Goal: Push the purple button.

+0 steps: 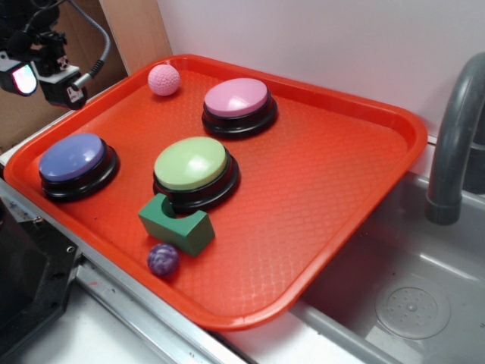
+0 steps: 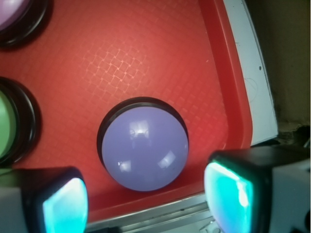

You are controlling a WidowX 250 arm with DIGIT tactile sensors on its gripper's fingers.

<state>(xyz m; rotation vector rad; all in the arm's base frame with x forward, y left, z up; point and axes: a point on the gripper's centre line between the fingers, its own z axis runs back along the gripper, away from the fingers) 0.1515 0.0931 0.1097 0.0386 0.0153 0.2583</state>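
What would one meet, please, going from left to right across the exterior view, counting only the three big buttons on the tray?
purple button → green button → pink button, all sitting on the red tray.

**A:** what's behind the setup?
**B:** plain white wall (image 1: 318, 38), brown cardboard (image 1: 68, 106) on the left side.
**A:** and on the right?
**B:** a grey sink (image 1: 424, 303) with a dark grey faucet (image 1: 455, 136), round drain (image 1: 413, 307).

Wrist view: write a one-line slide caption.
Open gripper hovers above the purple button on the red tray, fingers flanking it without contact.
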